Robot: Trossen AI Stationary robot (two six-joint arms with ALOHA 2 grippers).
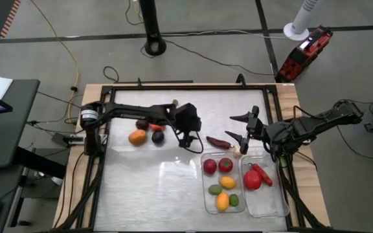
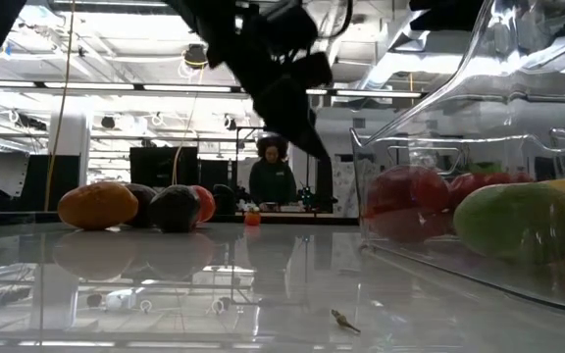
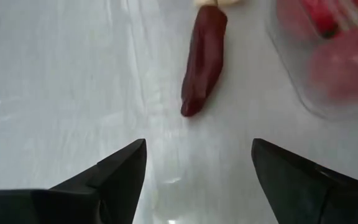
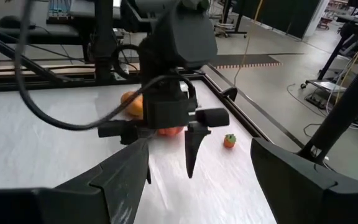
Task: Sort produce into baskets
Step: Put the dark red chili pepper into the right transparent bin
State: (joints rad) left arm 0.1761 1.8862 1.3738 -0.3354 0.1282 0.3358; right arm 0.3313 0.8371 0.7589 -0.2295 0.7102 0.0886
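A dark red long pepper lies on the white table between my two grippers; it also shows in the left wrist view. My left gripper is open and empty, above the table just left of the pepper. My right gripper is open and empty, just right of the pepper. Two clear bins stand at the near right. The left one holds several red, yellow and green pieces; the right one holds a red pepper and a red chili.
An orange piece, a red one and two dark ones lie in a cluster at the left. A small strawberry sits at the far edge. A small whitish piece lies by the pepper's right end. A person sits beyond the table.
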